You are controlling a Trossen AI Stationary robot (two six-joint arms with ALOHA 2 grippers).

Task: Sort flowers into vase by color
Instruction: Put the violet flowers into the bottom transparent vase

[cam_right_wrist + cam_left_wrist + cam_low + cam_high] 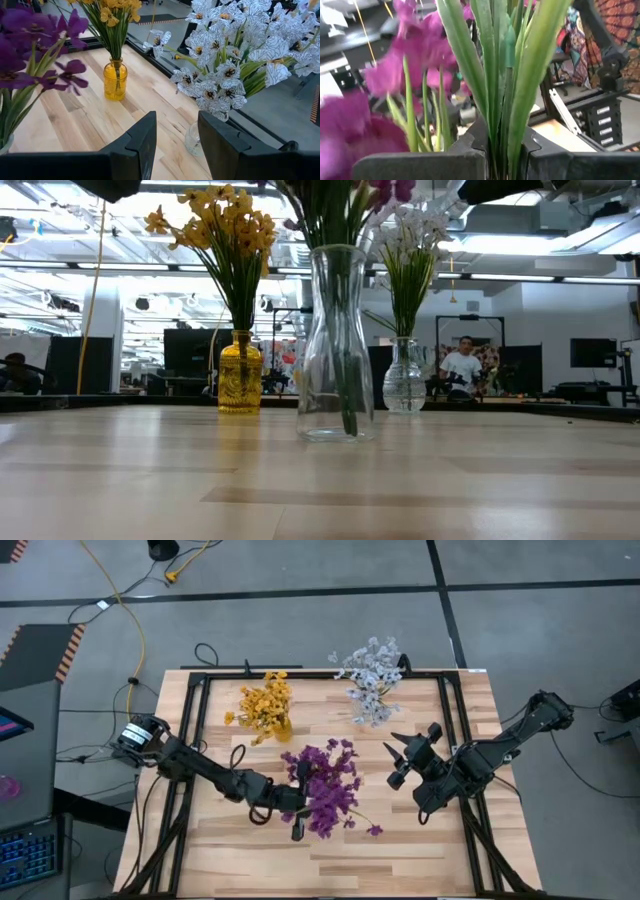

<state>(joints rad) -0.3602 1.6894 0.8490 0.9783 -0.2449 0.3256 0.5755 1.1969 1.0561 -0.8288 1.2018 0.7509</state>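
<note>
Purple flowers (330,785) stand in a tall clear vase (338,345) at the table's middle, their stem ends (346,412) down inside it. My left gripper (298,804) comes in from the table's left and is shut on their green stems (502,100). Yellow flowers (264,707) stand in a yellow vase (240,375) and white flowers (372,680) in a small clear vase (403,382), both nearer the far edge. My right gripper (398,762), open (176,137), hovers right of the purple flowers and touches nothing. My left gripper pinches the bundle of green stems and leaves (506,137) of the purple flowers between its two fingers (465,150), below the blossoms. The fingers lie across the stems, coming roughly level from the table's left. The bundle stands upright, with its lower ends in the clear vase.
Black frame rails (190,730) run along the table's left, right and far sides. The near part of the wooden tabletop (400,860) has free room. Beyond the table a person (463,367) sits in the room.
</note>
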